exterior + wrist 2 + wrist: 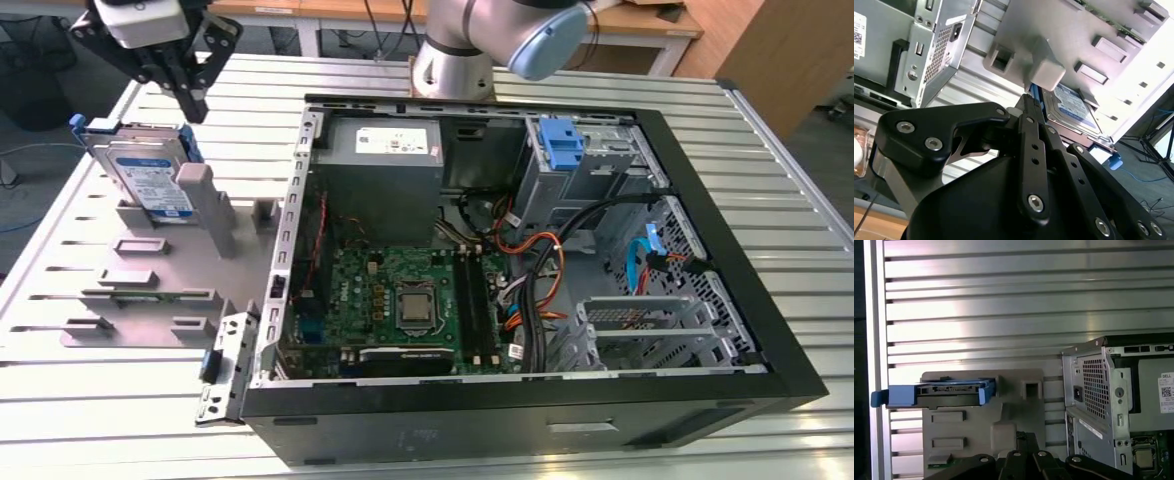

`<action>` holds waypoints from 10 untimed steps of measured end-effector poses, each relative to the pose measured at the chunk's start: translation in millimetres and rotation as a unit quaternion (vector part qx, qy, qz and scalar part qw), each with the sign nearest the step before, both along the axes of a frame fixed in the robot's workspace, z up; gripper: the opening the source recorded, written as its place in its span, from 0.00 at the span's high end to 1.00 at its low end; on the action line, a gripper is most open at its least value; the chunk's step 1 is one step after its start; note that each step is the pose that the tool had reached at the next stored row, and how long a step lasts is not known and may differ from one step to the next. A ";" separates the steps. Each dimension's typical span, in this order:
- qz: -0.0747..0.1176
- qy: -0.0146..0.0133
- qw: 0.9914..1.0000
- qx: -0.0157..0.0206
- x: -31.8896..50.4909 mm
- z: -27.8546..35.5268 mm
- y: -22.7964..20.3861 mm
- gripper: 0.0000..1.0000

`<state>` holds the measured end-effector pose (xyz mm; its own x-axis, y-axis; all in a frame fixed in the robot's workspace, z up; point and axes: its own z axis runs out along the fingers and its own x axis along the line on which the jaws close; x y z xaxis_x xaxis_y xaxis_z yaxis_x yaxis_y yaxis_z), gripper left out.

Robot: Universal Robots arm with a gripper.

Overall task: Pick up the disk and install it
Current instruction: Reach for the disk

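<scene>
The silver label-faced hard drive with blue plastic rails [147,180] stands on edge in a grey slotted holder [174,300], just below the black gripper [196,110], whose fingers are pressed together, empty and clear of it.

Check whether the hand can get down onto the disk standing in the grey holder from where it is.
Probably yes. The hand hangs just above the disk, whose top edge stands clear of the grey holder, with nothing between them. The hand looks shut, so it would need opening first.

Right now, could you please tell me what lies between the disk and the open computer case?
In the exterior view, a grey post of the holder fixture stands beside the disk, then a shorter post before the computer case.
</scene>
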<state>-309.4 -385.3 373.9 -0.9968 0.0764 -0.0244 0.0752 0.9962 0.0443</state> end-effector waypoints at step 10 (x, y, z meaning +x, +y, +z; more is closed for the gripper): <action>0.000 0.000 1.000 0.000 -28.0 -4.2 6.4 0.89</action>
